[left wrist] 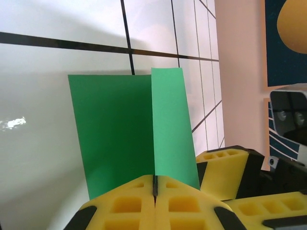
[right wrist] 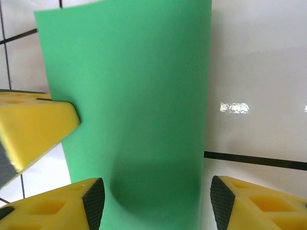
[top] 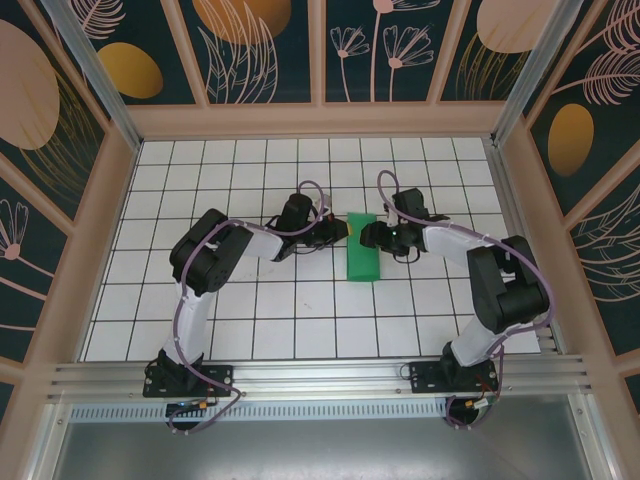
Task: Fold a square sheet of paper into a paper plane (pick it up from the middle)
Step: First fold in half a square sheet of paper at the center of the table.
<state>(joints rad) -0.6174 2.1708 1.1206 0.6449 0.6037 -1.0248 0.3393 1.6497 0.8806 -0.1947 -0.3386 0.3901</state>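
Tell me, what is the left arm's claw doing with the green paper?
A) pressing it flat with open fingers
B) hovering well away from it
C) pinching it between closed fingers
C: the left gripper is shut, and the green paper rises from between its jaws.

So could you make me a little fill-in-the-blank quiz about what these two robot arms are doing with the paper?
1. The sheet of paper between the two arms is coloured ____.
2. The left gripper is ____ on a flap of that paper.
3. The right gripper is ____ rather than shut, with the paper seen between its fingers.
4. The table is white with a grid of ____ lines.
Missing words: green; shut; open; black.
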